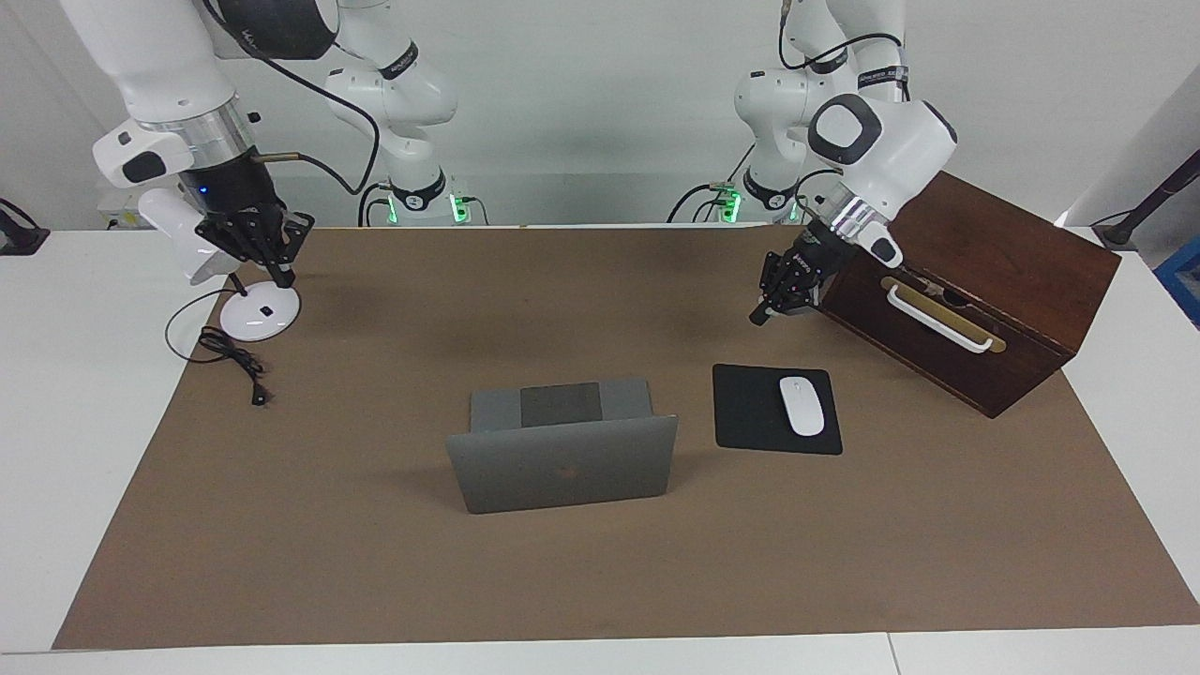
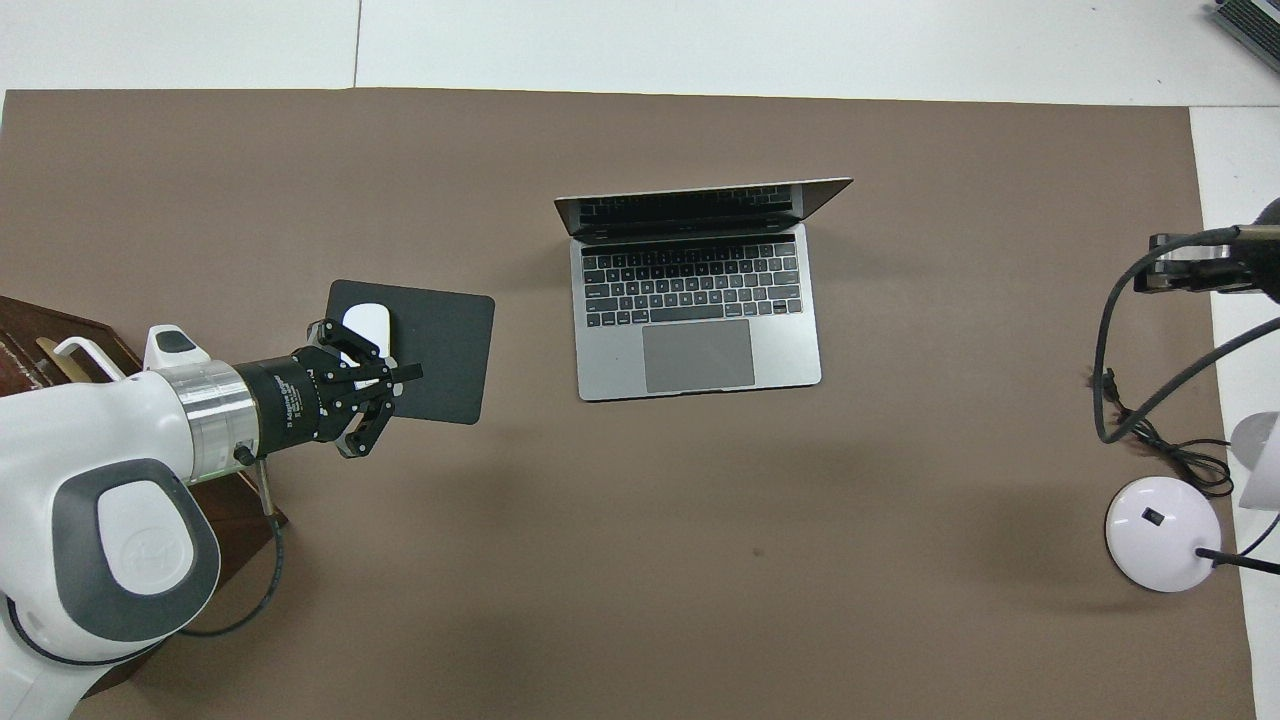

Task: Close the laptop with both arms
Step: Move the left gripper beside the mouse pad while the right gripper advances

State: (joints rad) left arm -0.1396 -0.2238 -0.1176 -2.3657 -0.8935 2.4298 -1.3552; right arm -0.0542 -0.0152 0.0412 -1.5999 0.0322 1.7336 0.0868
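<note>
The laptop (image 1: 562, 450) is sitting open in the middle of the brown mat (image 1: 375, 562) on the counter (image 1: 56, 422), silver-grey, lid tilted back and turned away from the robots, dark logo showing on the lid in the facing view, dark keys and a grey trackpad lying bare in the overhead view. Beside it, toward the left arm's end, a black pad (image 1: 750, 412) is carrying a white mouse (image 1: 802, 405). A dark wooden box (image 1: 984, 291) is standing nearer the robots than the pad, at an angle, with a white handle on its face; what it is holding inside cannot be seen. The left pincer (image 1: 764, 314) is hanging in the air just in front of that box, above the mat next to the pad, its fingers pressed together and gripping nothing. The right pincer (image 1: 272, 253) is hovering over the white round lamp base (image 1: 260, 314) at the right arm's end, clear of the laptop; whether its fingers are spread or pressed together, I cannot tell. A black cable (image 1: 234, 361) is lying coiled beside the lamp base.
</note>
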